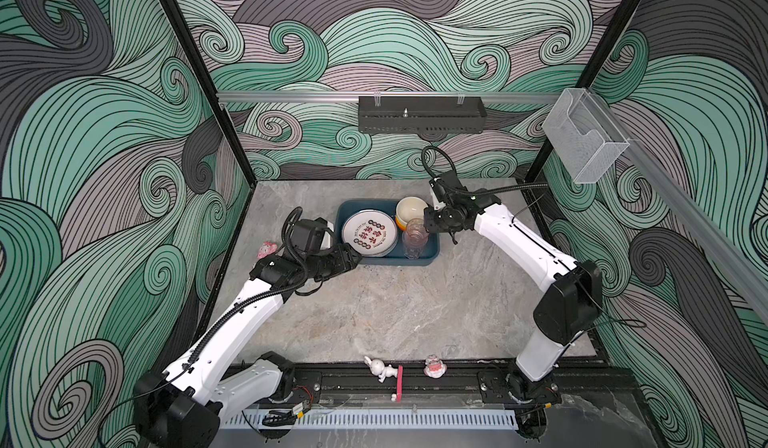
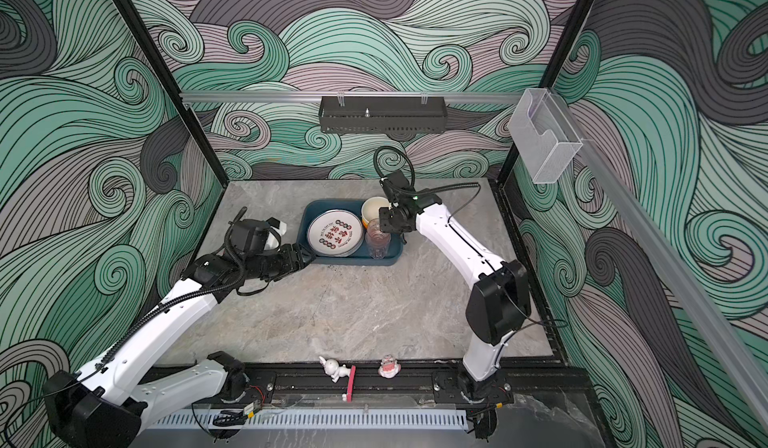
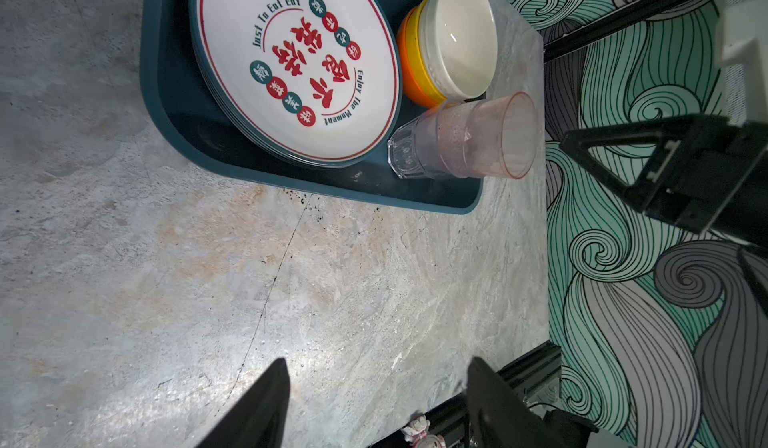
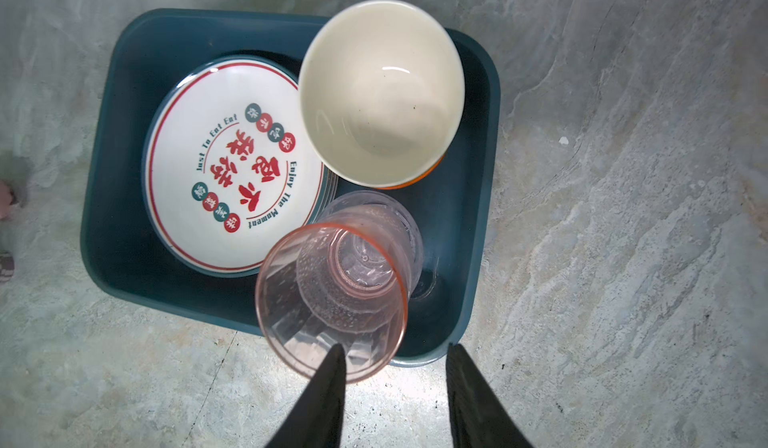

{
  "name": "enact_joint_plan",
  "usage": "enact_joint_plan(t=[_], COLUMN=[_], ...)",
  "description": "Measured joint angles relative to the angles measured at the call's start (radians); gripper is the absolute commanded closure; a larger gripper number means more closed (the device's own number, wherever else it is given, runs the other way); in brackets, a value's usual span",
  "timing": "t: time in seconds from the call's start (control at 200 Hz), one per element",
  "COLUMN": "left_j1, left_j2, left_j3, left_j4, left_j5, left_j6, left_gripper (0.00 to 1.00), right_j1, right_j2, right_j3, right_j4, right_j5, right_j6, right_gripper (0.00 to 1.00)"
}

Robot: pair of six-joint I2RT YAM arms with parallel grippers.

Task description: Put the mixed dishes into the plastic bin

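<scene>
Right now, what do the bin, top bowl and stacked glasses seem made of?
Teal bin: matte plastic, likely; soft moulded corners. Cream bowl: glossy ceramic or melamine; sharp highlights. Stacked tumblers: transparent glass or clear plastic, unclear which; bin shows through.

Lab robot cell, printed walls (image 1: pixel 374 30), aluminium rail (image 1: pixel 291 96)

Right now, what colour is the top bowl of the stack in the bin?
The top bowl is cream; the right wrist view shows it best.

One bin (image 4: pixel 120 155), three stacked bowls (image 3: pixel 457 34), plates (image 4: pixel 232 167) and glasses (image 4: pixel 332 284) stacked, number unclear, three figurines (image 1: pixel 381 369)
</scene>
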State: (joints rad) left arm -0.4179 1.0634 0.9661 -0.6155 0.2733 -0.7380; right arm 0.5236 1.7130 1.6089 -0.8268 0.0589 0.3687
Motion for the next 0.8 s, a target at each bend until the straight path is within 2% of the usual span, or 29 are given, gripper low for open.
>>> enact_joint_plan(t=[0.205, 0.25, 0.365, 0.4, 0.495, 0.51, 0.615, 0.64, 0.65, 0.665, 0.795], left_j1=[0.028, 0.032, 0.043, 0.049, 0.059, 0.061, 0.084, 0.093, 0.095, 0.101, 0.143], left_j2=[0.044, 0.059, 0.09, 0.095, 0.103, 0.103, 0.103, 0.105, 0.105, 0.105, 0.113], left_j3=[0.056, 0.072, 0.097, 0.098, 0.098, 0.098, 0.099, 0.099, 0.099, 0.099, 0.1], left_j4=[-0.027, -0.034, -0.058, -0.063, -0.085, -0.087, -0.113, -0.122, -0.125, -0.13, -0.18], left_j5=[0.014, 0.015, 0.014, 0.011, -0.012, -0.018, -0.063, -0.072, -0.074, -0.081, -0.154], left_j6=[0.028, 0.036, 0.058, 0.064, 0.08, 0.081, 0.09, 0.091, 0.091, 0.091, 0.092], left_gripper=[0.28, 0.23, 0.22, 0.15, 0.13, 0.03, 0.01, 0.01, 0.01, 0.01, 0.01], right_j1=[0.0, 0.0, 0.0, 0.0, 0.0, 0.0, -0.002, -0.003, -0.004, -0.005, -0.009], right_j2=[-0.108, -0.128, -0.181, -0.199, -0.247, -0.256, -0.32, -0.335, -0.338, -0.345, -0.406], right_j3=[-0.133, -0.167, -0.243, -0.264, -0.317, -0.326, -0.388, -0.4, -0.403, -0.409, -0.461], right_j4=[0.068, 0.083, 0.109, 0.114, 0.135, 0.139, 0.157, 0.158, 0.159, 0.159, 0.175], right_j5=[-0.079, -0.098, -0.128, -0.131, -0.13, -0.13, -0.124, -0.122, -0.122, -0.12, -0.092], right_j6=[-0.013, -0.017, -0.021, -0.023, -0.026, -0.027, -0.02, -0.014, -0.015, -0.007, 0.009], right_gripper=[0.43, 0.4, 0.35, 0.33, 0.28, 0.27, 0.23, 0.19, 0.07, 0.01, 0.0])
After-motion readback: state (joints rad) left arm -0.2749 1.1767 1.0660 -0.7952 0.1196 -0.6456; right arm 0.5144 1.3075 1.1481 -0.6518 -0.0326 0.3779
